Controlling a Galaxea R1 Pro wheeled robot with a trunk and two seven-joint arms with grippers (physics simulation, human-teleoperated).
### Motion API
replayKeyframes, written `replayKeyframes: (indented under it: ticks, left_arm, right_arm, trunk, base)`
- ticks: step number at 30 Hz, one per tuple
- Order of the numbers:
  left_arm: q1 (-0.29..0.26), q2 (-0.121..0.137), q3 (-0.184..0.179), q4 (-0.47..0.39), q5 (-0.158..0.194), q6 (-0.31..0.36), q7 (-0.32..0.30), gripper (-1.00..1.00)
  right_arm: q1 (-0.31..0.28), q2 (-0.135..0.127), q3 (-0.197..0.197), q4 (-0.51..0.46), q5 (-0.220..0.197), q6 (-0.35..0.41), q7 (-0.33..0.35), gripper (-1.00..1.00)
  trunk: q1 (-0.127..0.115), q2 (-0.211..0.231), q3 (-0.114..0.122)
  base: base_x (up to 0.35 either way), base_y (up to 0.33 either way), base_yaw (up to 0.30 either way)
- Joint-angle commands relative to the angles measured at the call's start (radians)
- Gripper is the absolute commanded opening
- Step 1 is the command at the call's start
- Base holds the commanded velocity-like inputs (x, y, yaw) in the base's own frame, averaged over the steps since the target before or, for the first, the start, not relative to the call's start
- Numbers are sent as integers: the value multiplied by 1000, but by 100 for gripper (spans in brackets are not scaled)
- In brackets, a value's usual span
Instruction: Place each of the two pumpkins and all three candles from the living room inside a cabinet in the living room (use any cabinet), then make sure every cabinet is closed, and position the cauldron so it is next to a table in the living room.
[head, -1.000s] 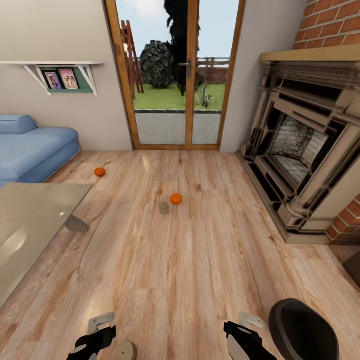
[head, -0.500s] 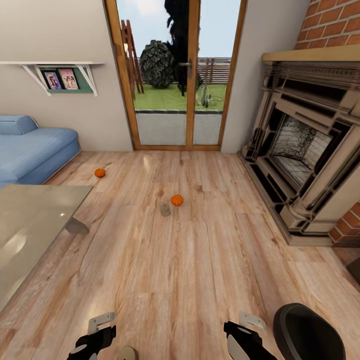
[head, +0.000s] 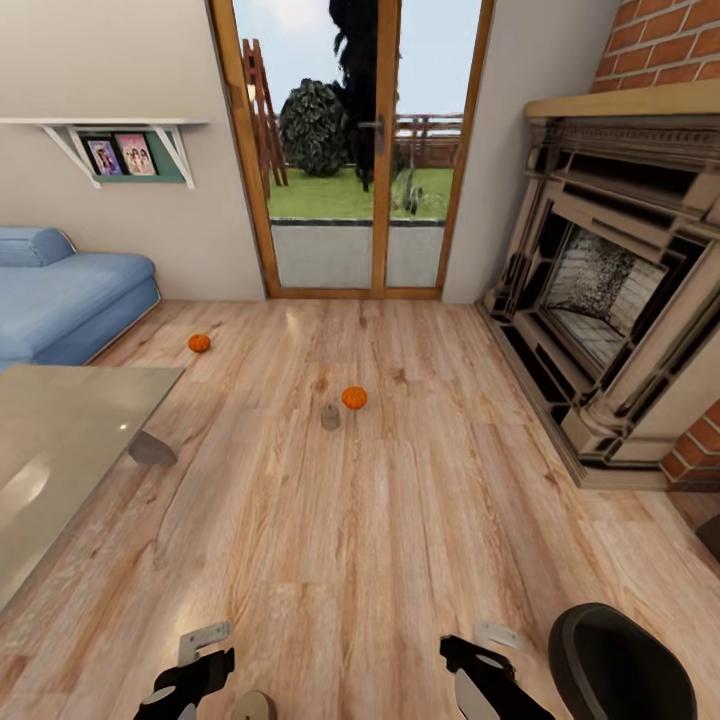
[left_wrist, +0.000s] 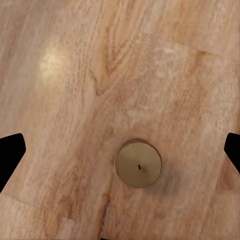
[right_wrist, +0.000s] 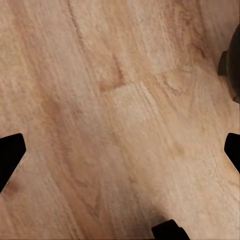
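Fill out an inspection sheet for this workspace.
Surface: wood floor.
Job's things: two pumpkins, one mid-floor, one nearer the sofa; candle beside the mid-floor pumpkin; another candle upright under the left gripper; cauldron by the right gripper.
Clutter: nothing seen.
Grippers: both open, empty.
Cables: nothing seen.
Surroundings: glass table, sofa, fireplace, glass doors.
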Motion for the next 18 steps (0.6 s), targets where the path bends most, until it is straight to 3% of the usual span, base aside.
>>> replayKeyframes:
  ticks: [1,6,18]
  left_arm:
    - [-1,1,-8,-2,7,4,10,100]
    - [-1,-20,-9,-1,3,5,8,100]
    - [-1,-23,-11,-1,4,9,7,100]
  right_arm:
    - [0,-1,8,-2,-5,0,10,100]
    - [-1,-5,9,-2,-4,-5,42,100]
    - [-1,-3,9,-13,-3,-2,43,100]
  trunk:
    - [4,-8,-4]
    - [23,-43,-20]
    - [69,-127,-57]
  base:
    - [0,0,0]
    - [0,0,0]
    - [0,0,0]
